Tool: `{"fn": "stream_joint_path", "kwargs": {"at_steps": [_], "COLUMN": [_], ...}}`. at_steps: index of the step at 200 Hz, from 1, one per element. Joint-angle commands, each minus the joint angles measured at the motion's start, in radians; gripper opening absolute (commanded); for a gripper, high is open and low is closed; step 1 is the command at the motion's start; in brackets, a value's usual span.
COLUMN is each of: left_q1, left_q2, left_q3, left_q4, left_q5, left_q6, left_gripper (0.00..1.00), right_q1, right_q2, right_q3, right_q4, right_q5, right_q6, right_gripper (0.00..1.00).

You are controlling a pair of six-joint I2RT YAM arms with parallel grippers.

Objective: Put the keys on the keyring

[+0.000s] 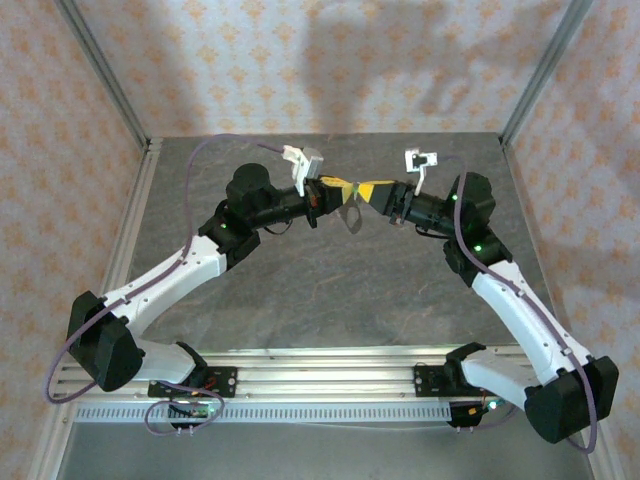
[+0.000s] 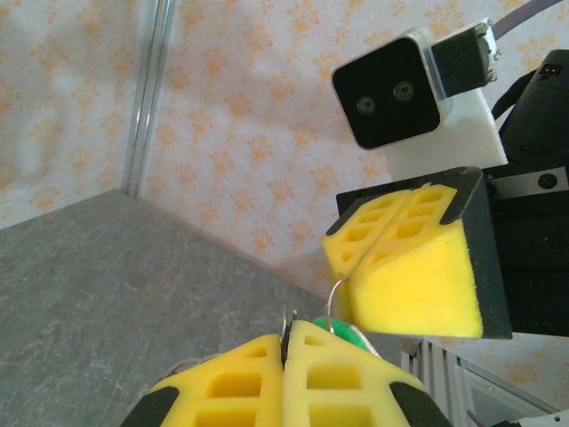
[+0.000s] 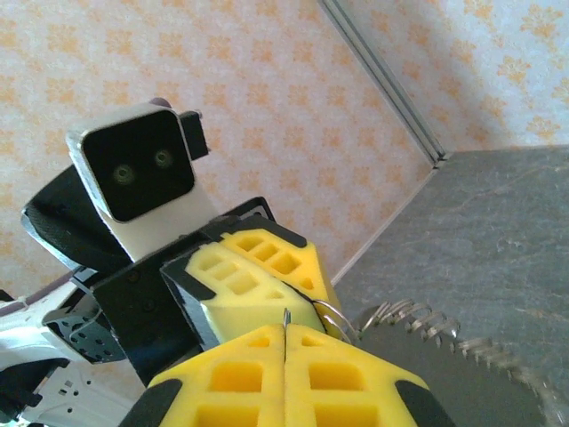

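Above the grey table [image 1: 330,290], my left gripper [image 2: 286,345] is clamped flat, its yellow pads [image 2: 271,374] pressed together with a hair of wire poking up from the seam. My right gripper [image 3: 284,334] is pinched the same way, a wire end standing out of its seam too. I judge both to be nipping the keyring [image 2: 333,298], whose thin curve bridges the small gap from one set of tips to the other. Two grips on one wire would steady it and let a coil be worked apart, which a single pincer could not do. Just past my right pads a coiled grey cord hangs in a loop beside that curve; whether any key is threaded yet I cannot tell. A green scrap [image 2: 336,327] sits just behind my left tips, unidentified. From above, my two arms meet nose to nose towards the back of the table, with what I take for the loop of coiled cord dangling under the joined pads, held off the surface, I reckon, so it swings free. Beyond stands patterned wallpaper [image 1: 330,60]
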Motion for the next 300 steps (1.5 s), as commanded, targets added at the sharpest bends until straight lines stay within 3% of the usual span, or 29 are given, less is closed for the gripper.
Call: {"fn": "stream_joint_path", "kwargs": {"at_steps": [1, 153, 241, 300], "left_q1": [-0.012, -0.015, -0.018, -0.021], "left_q2": [-0.006, -0.028, -0.026, -0.023], "left_q3": [0.039, 0.039, 0.032, 0.032], "left_q4": [0.053, 0.067, 0.096, 0.102], "left_q5": [0.024, 0.025, 0.002, -0.005], "left_q6": [-0.005, -0.011, -0.021, -0.025], "left_gripper": [0.0, 0.0, 0.0, 0.0], "right_q1": [-0.002, -0.043, -0.047, -0.046], "right_q2": [-0.012, 0.031, 0.057, 0.059], "right_q3": [0.025, -0.001, -0.014, -0.024], "right_q4": [0.05, -0.01, -0.015, -0.03], "right_q5": [-0.015, 0.021, -0.097, -0.094], "right_q6": [-0.001, -0.022, -0.017, -0.028], "right_gripper": [0.0, 0.0, 0.0, 0.0]}}
